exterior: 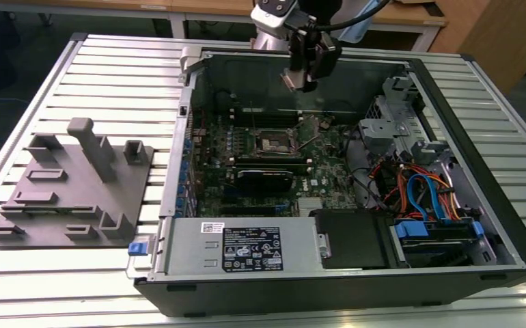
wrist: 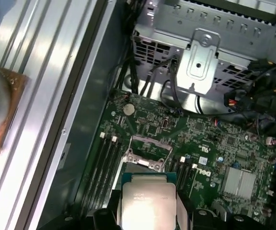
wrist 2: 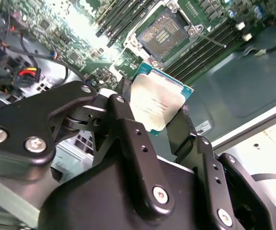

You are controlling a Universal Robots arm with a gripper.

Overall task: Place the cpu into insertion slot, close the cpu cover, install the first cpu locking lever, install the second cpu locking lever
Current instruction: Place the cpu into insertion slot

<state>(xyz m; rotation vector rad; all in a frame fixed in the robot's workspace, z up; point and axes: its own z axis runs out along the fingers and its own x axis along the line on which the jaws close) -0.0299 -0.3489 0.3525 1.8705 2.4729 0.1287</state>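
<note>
Above the open computer case [exterior: 509, 225], toward 12 o'clock from the insertion slot [exterior: 274, 142] in the exterior view, the arm's fingers [exterior: 301, 74] hang over the far wall of the case. The fingers [wrist 2: 185, 125] are closed on the cpu [wrist 2: 159, 103], one black pad on each of two opposite edges, and its dull silver top faces the cameras in both wrist views. The cpu [wrist: 147, 201] is in the air, well apart from the green circuit board [exterior: 322, 181] below it. The insertion slot [wrist 2: 163, 33] sits uncovered on that board with its dark contact field bare; in the first wrist view the slot [wrist: 145, 155] lies just beyond the chip's edge. At 9 o'clock from the case, a grey fixture plate [exterior: 72, 198] rests on the slatted desk [exterior: 108, 68]. At about 4 o'clock from the slot, blue and orange cables [exterior: 418, 188] are bundled inside the case.
</note>
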